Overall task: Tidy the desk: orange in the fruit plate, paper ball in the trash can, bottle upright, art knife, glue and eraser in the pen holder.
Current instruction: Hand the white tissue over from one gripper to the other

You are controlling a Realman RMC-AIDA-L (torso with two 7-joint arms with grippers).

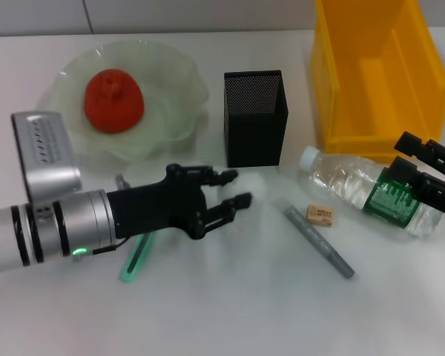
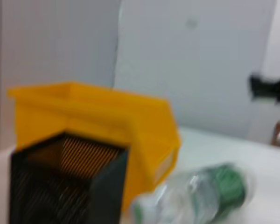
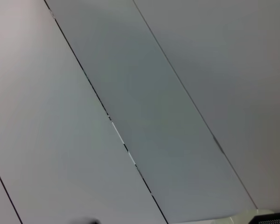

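My left gripper (image 1: 236, 188) reaches low across the desk, fingers closed around the white paper ball (image 1: 254, 183) just in front of the pen holder (image 1: 255, 117). My right gripper (image 1: 423, 169), fingers apart, hovers over the fallen bottle (image 1: 363, 190) at far right.

The desk (image 1: 230, 311) is viewed from above by the head camera. Pen holder (image 2: 65, 182), yellow bin (image 2: 107, 121) and bottle (image 2: 200, 196) are shared with the low, close left wrist view; only wall panels are caught by the upward-tilted right wrist view.

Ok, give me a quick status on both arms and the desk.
Left gripper closed on paper ball, low beside pen holder. Right gripper at lying bottle, fingers open. Orange already in fruit plate; eraser still on desk.
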